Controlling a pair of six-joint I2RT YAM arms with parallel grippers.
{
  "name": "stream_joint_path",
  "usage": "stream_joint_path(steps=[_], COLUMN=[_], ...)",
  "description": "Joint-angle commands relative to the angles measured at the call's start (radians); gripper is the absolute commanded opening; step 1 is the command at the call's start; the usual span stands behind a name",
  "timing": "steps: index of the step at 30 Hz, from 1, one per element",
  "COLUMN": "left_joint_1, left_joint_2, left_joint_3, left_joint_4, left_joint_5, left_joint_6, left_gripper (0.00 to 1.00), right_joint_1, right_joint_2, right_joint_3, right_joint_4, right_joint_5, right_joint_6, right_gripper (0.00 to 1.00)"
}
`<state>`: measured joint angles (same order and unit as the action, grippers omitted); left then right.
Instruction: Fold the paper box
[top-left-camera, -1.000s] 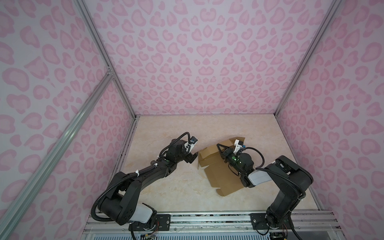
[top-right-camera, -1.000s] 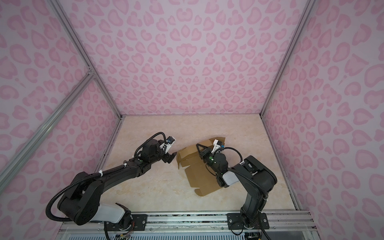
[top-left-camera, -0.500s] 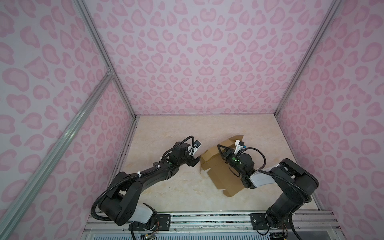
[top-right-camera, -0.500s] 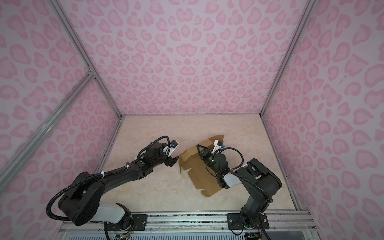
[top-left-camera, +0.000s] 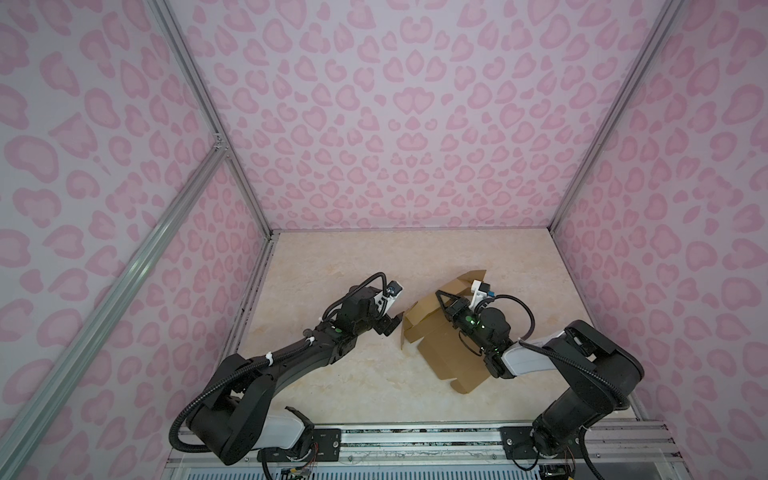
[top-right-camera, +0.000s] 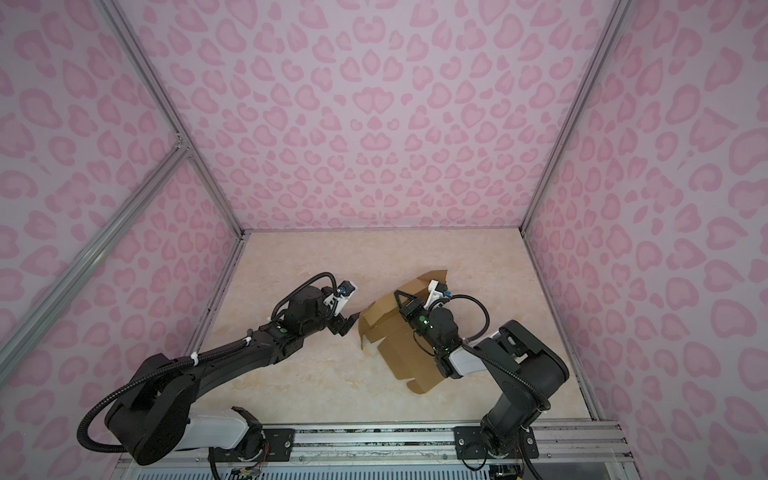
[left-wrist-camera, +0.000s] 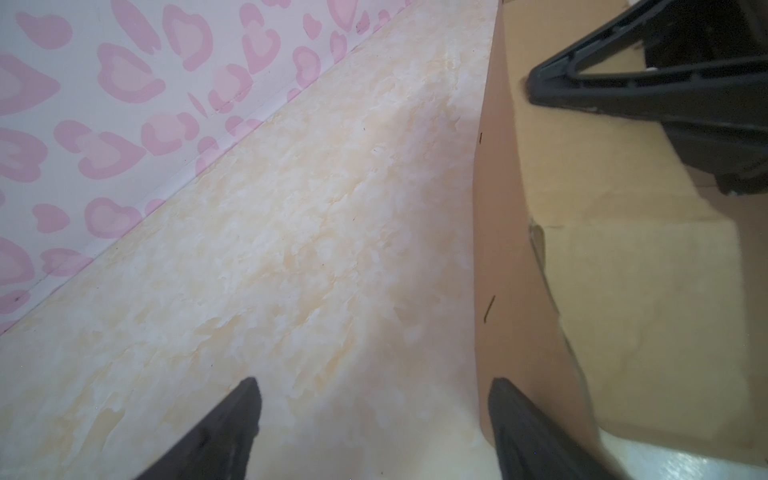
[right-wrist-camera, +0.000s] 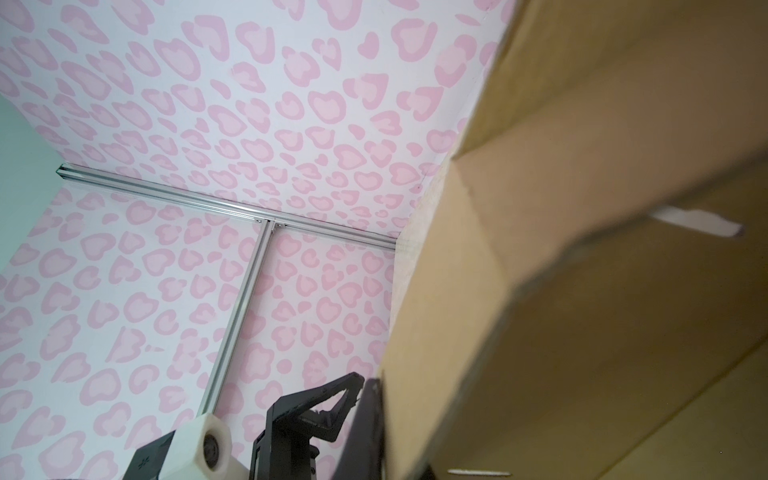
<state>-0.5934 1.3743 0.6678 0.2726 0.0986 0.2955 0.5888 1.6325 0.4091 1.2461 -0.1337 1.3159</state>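
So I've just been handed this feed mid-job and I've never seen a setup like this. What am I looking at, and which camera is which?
Two black robot arms stand at the near edge of a beige table inside a booth with pink patterned walls. The two wide pictures come from one overhead camera pair and show nearly the same scene. The two close-ups come from cameras on each arm's wrist.

The only item on the table is a brown paper box, half folded, with some flaps standing up.

The left fingers are spread open and hold nothing. They sit right beside the box's raised edge. The right fingers are shut and appear to pinch a raised flap, though one of them is hidden behind the cardboard.
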Motion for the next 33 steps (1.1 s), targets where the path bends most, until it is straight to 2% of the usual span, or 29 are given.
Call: stream_joint_path(steps=[1, 6, 18, 24, 33], left_joint_1=[-0.003, -0.009, -0.026, -0.026, -0.037], left_joint_2=[-0.014, -0.003, -0.006, -0.016, 0.006], left_joint_3=[0.014, 0.028, 0.067, 0.089, 0.114], left_joint_4=[-0.036, -0.073, -0.207, -0.245, -0.272], left_joint_5=[0.031, 0.056, 0.110, 0.122, 0.152], left_joint_6=[-0.015, -0.041, -0.074, -0.107, -0.184], left_gripper=[0.89, 0.89, 0.89, 0.88, 0.88], right_joint_1=[-0.004, 0.000, -0.009, -0.020, -0.033], right_joint_2=[-0.020, -0.069, -0.091, -0.127, -0.106], right_joint_3=[-0.001, 0.007, 0.013, 0.001, -0.003], right_joint_4=[-0.133, -0.236, -0.270, -0.304, -0.279], right_joint_5=[0.015, 0.029, 0.001, -0.009, -0.042], right_joint_6=[-0.068, -0.130, -0.134, -0.149, -0.143], right_gripper=[0.07, 0.07, 0.07, 0.07, 0.06])
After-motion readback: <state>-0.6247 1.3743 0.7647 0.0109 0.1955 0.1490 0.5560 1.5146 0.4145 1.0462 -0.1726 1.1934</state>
